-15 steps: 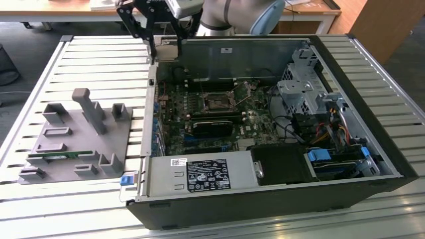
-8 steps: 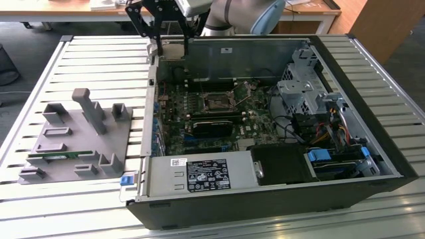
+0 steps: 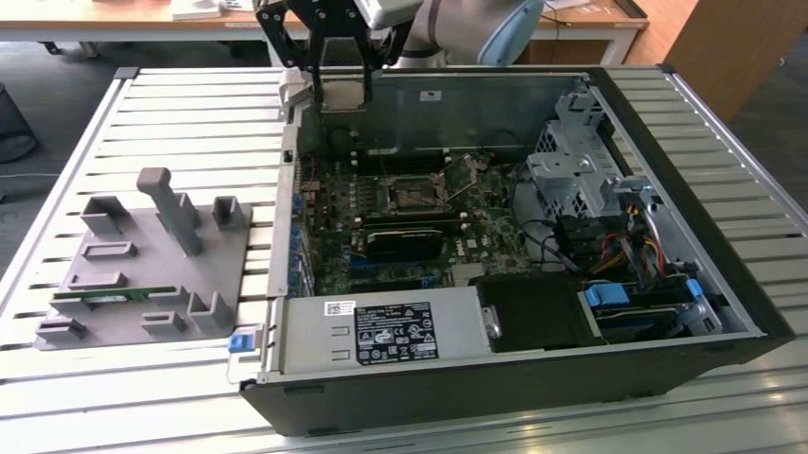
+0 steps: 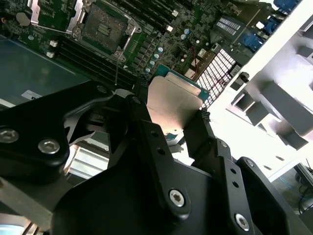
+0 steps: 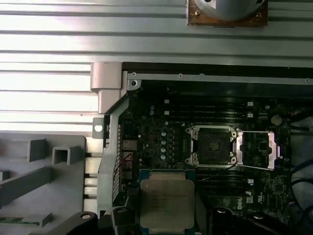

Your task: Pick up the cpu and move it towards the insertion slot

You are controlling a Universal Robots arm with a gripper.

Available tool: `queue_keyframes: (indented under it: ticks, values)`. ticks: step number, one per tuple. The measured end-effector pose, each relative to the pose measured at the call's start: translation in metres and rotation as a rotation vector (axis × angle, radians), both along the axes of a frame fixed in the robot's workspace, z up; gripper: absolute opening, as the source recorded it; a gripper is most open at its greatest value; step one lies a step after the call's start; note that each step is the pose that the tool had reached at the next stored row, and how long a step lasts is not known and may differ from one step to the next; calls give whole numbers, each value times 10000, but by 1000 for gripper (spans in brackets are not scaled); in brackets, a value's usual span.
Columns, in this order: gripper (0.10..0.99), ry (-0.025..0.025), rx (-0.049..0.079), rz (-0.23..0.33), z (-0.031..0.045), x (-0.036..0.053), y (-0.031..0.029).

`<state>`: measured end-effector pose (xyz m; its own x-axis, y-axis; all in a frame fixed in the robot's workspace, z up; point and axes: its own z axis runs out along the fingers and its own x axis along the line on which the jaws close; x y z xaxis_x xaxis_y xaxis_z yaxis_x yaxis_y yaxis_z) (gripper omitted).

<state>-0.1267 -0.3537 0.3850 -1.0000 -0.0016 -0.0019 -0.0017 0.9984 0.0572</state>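
From the wrist I see my gripper [image 4: 178,125] clamped on the cpu [image 4: 176,100] — black fingers [image 4: 146,132] press its two opposite edges, and the silver top faces the camera in both wrist views, the chip [image 5: 167,200] held flat. Past it lies the green motherboard [image 5: 156,147] inside the open case [image 3: 707,236], and on it the slot [image 5: 212,145], its metal frame [image 5: 257,149] swung open to one side; the cpu is well apart from it, in the air. In the exterior view my gripper [image 3: 341,90] hangs over the case's far wall. On the exterior view's left sits a grey fixture [image 3: 146,274] on the slatted table [image 3: 189,123] — a green memory stick [image 3: 108,296] lies in it.
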Motion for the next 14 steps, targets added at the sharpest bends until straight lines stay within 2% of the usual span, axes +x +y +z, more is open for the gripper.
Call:
queue_keyframes:
  ticks: [14]
  values:
    - [537, 0, 0, 0, 0, 218, 78]
